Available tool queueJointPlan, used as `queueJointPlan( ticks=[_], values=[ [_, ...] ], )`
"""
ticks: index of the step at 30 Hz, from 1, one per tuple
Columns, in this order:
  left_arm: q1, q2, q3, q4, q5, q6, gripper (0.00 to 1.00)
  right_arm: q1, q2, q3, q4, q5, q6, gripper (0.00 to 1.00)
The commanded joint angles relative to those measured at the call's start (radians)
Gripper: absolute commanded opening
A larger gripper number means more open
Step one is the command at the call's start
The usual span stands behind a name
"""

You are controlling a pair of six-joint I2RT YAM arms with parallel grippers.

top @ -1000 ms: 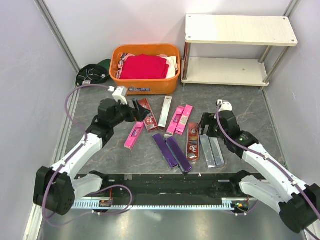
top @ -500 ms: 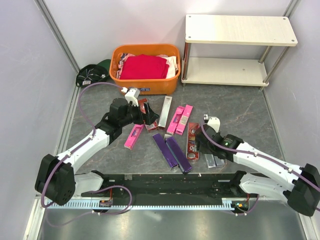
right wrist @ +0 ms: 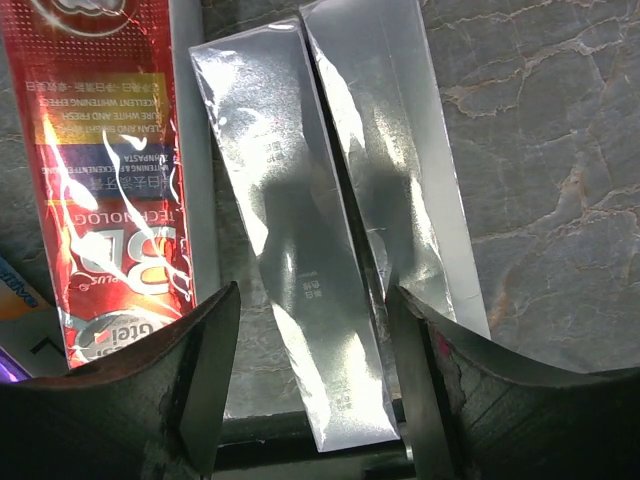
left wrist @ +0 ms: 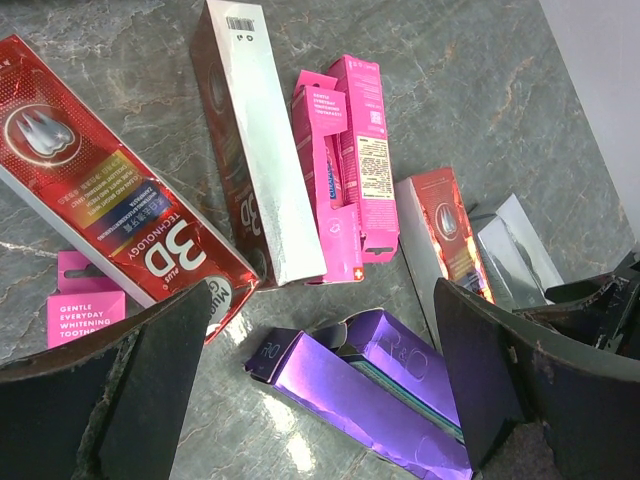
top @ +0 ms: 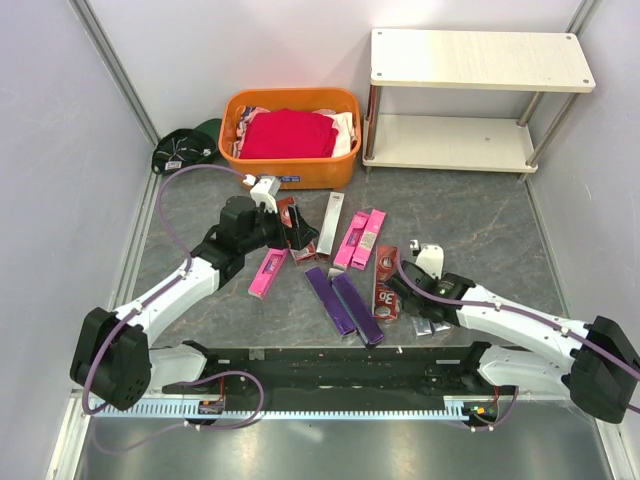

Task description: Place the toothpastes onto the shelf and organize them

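Waiting far right, the shelf (top: pixel 480 60) holds none of the toothpastes (top: pixel 358 240) yet; left gripper (left wrist: pixel 322 305) gapes empty above them, right gripper (right wrist: pixel 310 300) straddles a silver box (right wrist: pixel 285 220), jaws wide.

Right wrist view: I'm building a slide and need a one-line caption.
Open right fingers straddle one silver toothpaste box; a second silver box and a red 3D box flank it.

Scattered flat toothpastes (top: pixel 360 238), two-tier shelf (top: pixel 480 60) beyond
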Motion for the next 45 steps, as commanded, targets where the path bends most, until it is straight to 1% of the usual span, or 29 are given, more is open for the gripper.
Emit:
queueJointPlan(
  ticks=[1,4,6,7,8,11,14,15,16,18,19,22,24,29,30,32,33,35,39,41,42,43,44,45],
  values=[
    [-0.006,0.008,0.007,0.035,-0.008,0.019,1.0,0.004,0.019,-0.053,0.062,-0.011,0.025,0.68],
    [-0.006,0.01,0.004,0.042,-0.005,0.016,1.0,0.006,0.03,-0.08,0.102,-0.023,0.024,0.68],
    [-0.006,0.016,0.0,0.046,-0.003,0.014,1.0,0.004,0.05,-0.09,0.135,-0.038,0.015,0.65],
    [-0.006,0.017,0.0,0.046,-0.002,0.014,1.0,0.004,0.056,-0.101,0.149,-0.046,0.01,0.61],
    [-0.006,0.022,-0.002,0.049,0.0,0.014,1.0,0.006,0.069,-0.106,0.177,-0.064,0.008,0.59],
    [-0.006,0.03,-0.004,0.051,0.004,0.014,1.0,0.004,0.121,-0.121,0.206,-0.066,0.001,0.58],
    [-0.006,0.031,-0.004,0.051,0.003,0.014,1.0,0.01,0.162,-0.103,0.192,-0.043,-0.005,0.58],
    [-0.006,0.031,-0.002,0.052,0.003,0.014,1.0,0.01,0.16,-0.101,0.192,-0.038,-0.01,0.56],
    [-0.006,0.031,-0.002,0.051,0.003,0.015,1.0,0.012,0.156,-0.097,0.192,-0.037,-0.01,0.47],
    [-0.006,0.03,0.001,0.046,0.001,0.02,1.0,0.01,0.133,-0.09,0.192,-0.023,-0.018,0.41],
    [-0.006,0.03,0.003,0.045,-0.003,0.023,1.0,0.01,0.123,-0.077,0.186,-0.017,-0.019,0.35],
    [-0.006,0.024,0.012,0.028,-0.01,0.031,1.0,0.01,0.096,-0.04,0.177,0.0,-0.031,0.27],
    [-0.006,0.024,0.021,0.017,-0.011,0.037,1.0,0.01,0.08,-0.005,0.163,0.011,-0.041,0.25],
    [-0.004,0.019,0.041,0.002,0.01,0.054,1.0,0.01,0.025,0.071,0.131,0.057,-0.082,0.16],
    [-0.004,0.02,0.045,0.002,0.033,0.055,1.0,0.012,0.018,0.098,0.131,0.061,-0.091,0.14],
    [-0.004,0.019,0.05,0.011,0.058,0.054,1.0,0.012,-0.005,0.126,0.125,0.072,-0.116,0.12],
    [-0.004,0.02,0.05,0.02,0.097,0.052,1.0,0.01,-0.012,0.15,0.129,0.066,-0.128,0.12],
    [-0.004,0.022,0.05,0.06,0.139,0.037,1.0,0.01,-0.041,0.163,0.181,0.014,-0.191,0.11],
    [-0.004,0.039,0.049,0.173,0.303,-0.017,1.0,0.01,-0.108,0.173,0.345,-0.115,-0.281,0.09],
    [-0.006,0.06,0.05,0.254,0.396,-0.058,1.0,0.012,-0.125,0.184,0.393,-0.199,-0.324,0.09],
    [-0.006,0.065,0.043,0.287,0.427,-0.075,1.0,0.01,-0.136,0.186,0.445,-0.236,-0.337,0.09],
    [-0.006,0.071,0.036,0.325,0.458,-0.118,1.0,0.012,-0.139,0.189,0.471,-0.276,-0.355,0.09],
    [-0.006,0.083,0.03,0.419,0.51,-0.141,1.0,0.01,-0.141,0.195,0.497,-0.314,-0.379,0.09],
    [-0.009,0.089,0.017,0.466,0.53,-0.191,1.0,0.01,-0.136,0.199,0.54,-0.402,-0.392,0.09]
  ],
)
